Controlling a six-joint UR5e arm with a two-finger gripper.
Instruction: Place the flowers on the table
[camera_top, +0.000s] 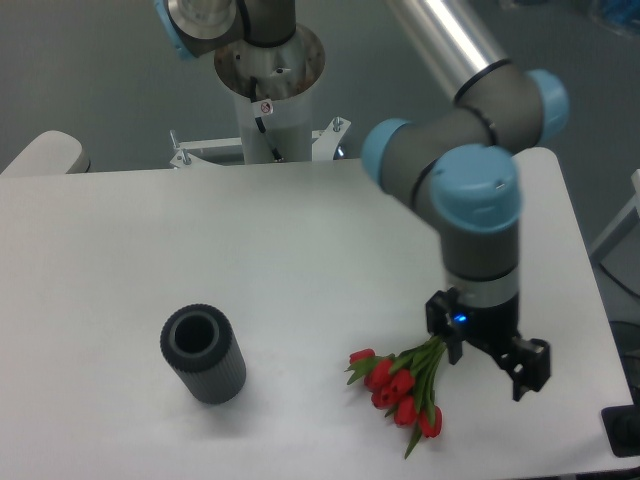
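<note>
The flowers (402, 388), a bunch of red tulips with green leaves and pale green stems, lie on the white table (300, 270) near its front right. The blooms point to the front left and the stem ends run up to the right, under the arm's wrist. My gripper (488, 358) points down right over the stem ends. Its two black fingers (530, 368) stand wide apart, one by the stems and one further right. The very ends of the stems are hidden behind the gripper.
A dark grey ribbed cylinder (203, 354) stands upright at the front left of the table. The arm's base column (268, 95) rises behind the back edge. The table's right edge and front edge are close to the gripper.
</note>
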